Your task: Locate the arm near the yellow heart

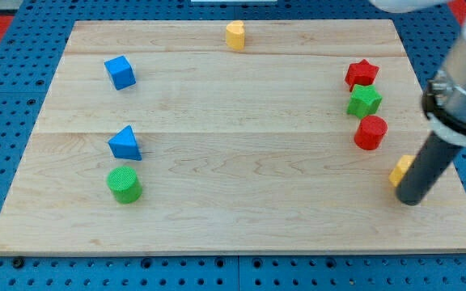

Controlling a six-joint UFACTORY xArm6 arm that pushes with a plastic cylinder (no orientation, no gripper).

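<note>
Nearest the camera, my tip [408,200] stood bare, holding nothing, at the near right, touching a yellow block [401,170]; the yellow heart [235,35] lay near the middle of the far edge.

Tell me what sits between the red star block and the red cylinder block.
In the camera view, the green star block sits between the red star block and the red cylinder block, close to both.

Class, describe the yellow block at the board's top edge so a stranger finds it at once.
Start at the wooden board and follow its top edge to just right of the middle. The yellow heart block stands there alone; the other yellow block sits at the right edge beside my tip.
</note>
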